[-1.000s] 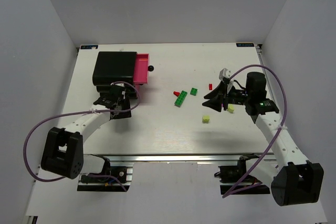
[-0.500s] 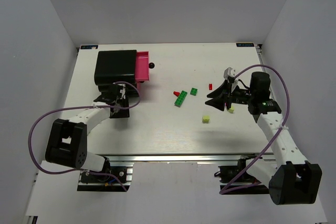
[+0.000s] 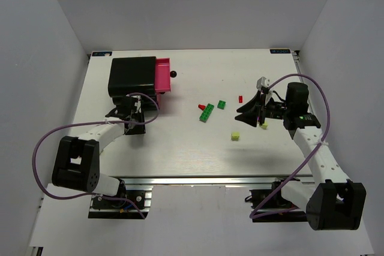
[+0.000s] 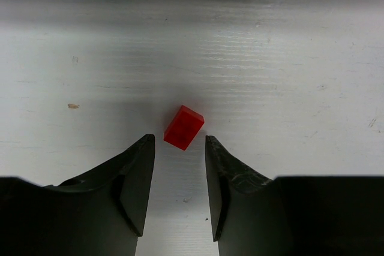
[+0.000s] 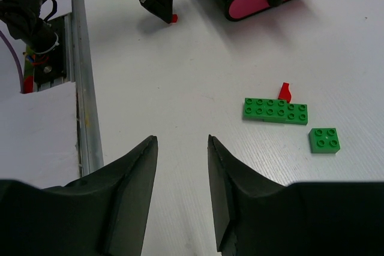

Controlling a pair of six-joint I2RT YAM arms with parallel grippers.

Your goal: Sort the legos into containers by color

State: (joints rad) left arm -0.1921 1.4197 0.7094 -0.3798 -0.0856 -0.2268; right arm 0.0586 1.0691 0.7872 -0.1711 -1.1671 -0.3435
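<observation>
Two claws are over the table [image 4: 300,58], and we judge the left claw [image 4: 179,142] to be the one at work. Its jaws stand apart with nothing between them. A small red brick [image 4: 183,127] lies on the table right at the fingertips, turned at a slant to them. From above, this claw sits just in front of the black cabinet [image 3: 132,76], whose pink drawer [image 3: 162,76] is pulled out.

The right claw [image 5: 180,142] is also open and empty, raised near a pale yellow brick [image 3: 264,125]. The green strip [image 3: 207,112], a small green square [image 3: 222,104] and another yellow brick [image 3: 235,136] lie loose in the middle.

We take the step in hand to be picking up that red brick. Next we would need only to close the jaws on the brick, perhaps with a slight wrist turn to square it. Then we would squeeze, lift it, and carry it to the open drawer.
</observation>
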